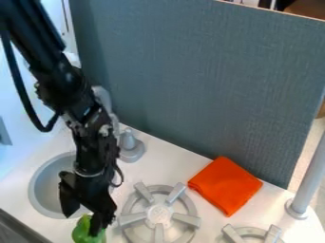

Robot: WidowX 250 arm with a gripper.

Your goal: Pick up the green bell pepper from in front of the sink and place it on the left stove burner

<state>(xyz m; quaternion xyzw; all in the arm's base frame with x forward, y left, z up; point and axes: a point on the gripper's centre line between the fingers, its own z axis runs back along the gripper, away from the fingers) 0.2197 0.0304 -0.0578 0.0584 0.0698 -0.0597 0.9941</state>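
The black gripper [81, 225] hangs over the counter at the lower left, beside the sink's right edge. Its two fingers stand apart, so it is open. A green object [81, 234] lies at the bottom edge of the view, partly covered by the right-hand finger [98, 222]; whether they touch, I cannot tell. The other finger [67, 197] is over the round grey sink [42, 184].
A grey stove burner [158, 214] is right of the gripper, with part of another burner [251, 233] at the lower right. A folded orange cloth [226, 185] lies by the grey-blue panel [209, 90]. A faucet base [130, 148] stands behind the sink, and a grey post [306, 180] rises at right.
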